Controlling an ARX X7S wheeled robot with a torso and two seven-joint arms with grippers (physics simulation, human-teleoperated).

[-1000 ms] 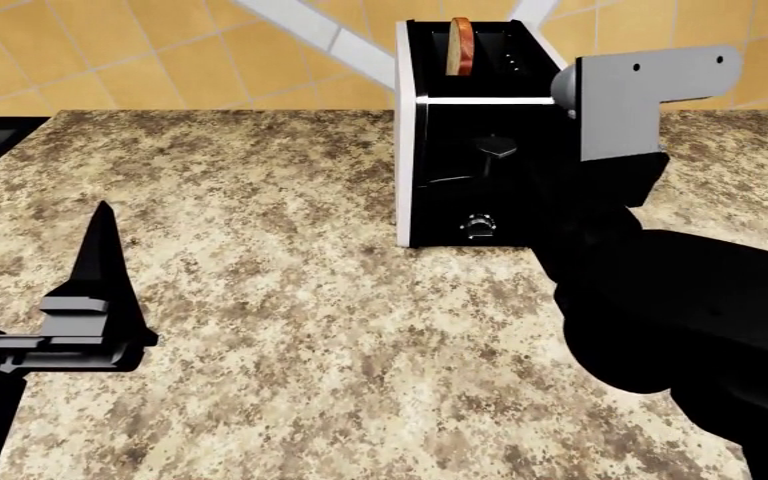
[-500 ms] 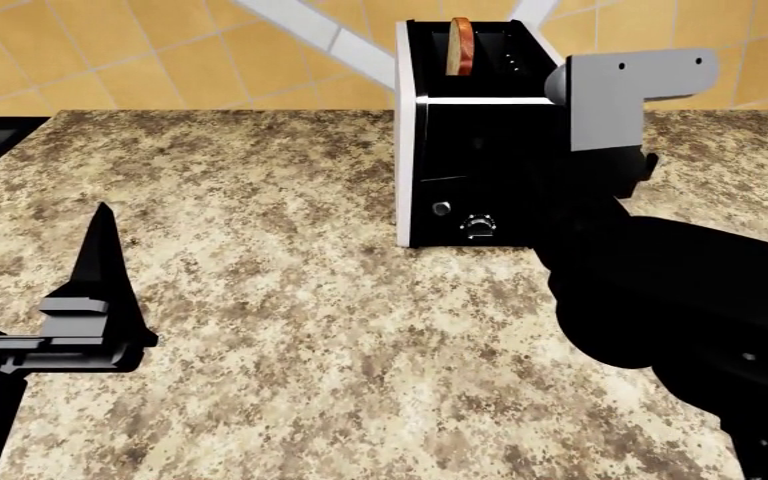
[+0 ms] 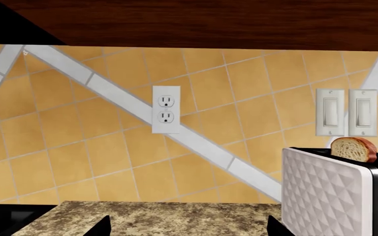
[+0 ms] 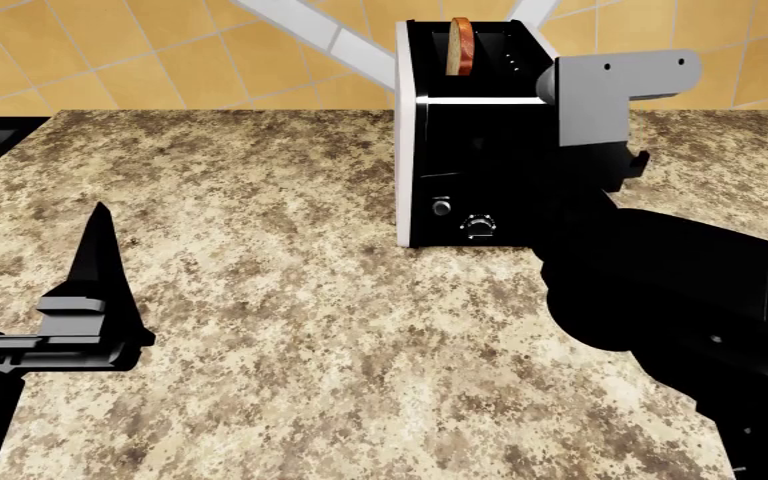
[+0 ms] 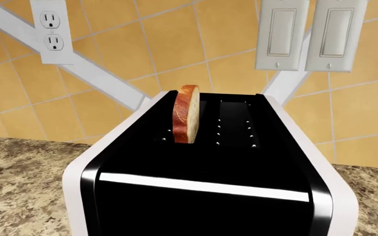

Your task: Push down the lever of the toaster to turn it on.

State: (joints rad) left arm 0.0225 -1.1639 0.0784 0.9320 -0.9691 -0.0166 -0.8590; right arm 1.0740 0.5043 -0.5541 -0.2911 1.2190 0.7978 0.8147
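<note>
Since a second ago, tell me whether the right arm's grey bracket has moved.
Yes. In the head view the grey bracket has shifted left and slightly up against the toaster, now overlapping more of its black face by the top edge.

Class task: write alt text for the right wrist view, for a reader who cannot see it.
A glossy black toaster with white sides fills the lower view, one slice of bread standing upright in the slot nearer the outlet. Behind it is a tan tiled wall with a white outlet and two light switches, and speckled countertop on both sides.
</note>
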